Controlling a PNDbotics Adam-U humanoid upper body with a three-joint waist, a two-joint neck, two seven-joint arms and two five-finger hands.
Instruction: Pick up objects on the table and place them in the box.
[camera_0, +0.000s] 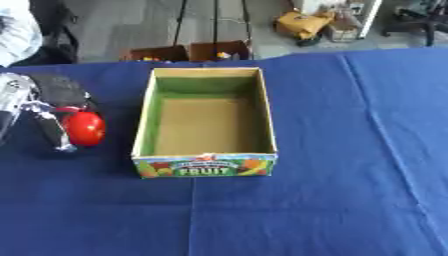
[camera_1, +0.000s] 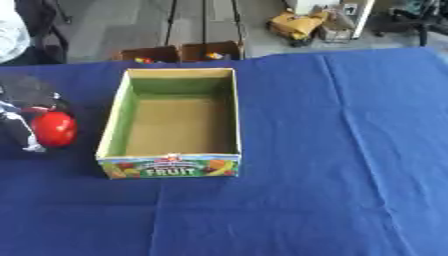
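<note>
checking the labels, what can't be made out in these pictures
- Left hand: blurred in both views, cut off by the left edge.
- Red object: a round shape held by that hand; its kind is unclear.
- Right hand: in no view.
- Box: small print above FRUIT is blurred.

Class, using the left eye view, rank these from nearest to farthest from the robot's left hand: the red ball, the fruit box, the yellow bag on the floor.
1. Red ball, in the left hand.
2. Fruit box, centre.
3. Yellow bag, far floor, upper right.
</note>
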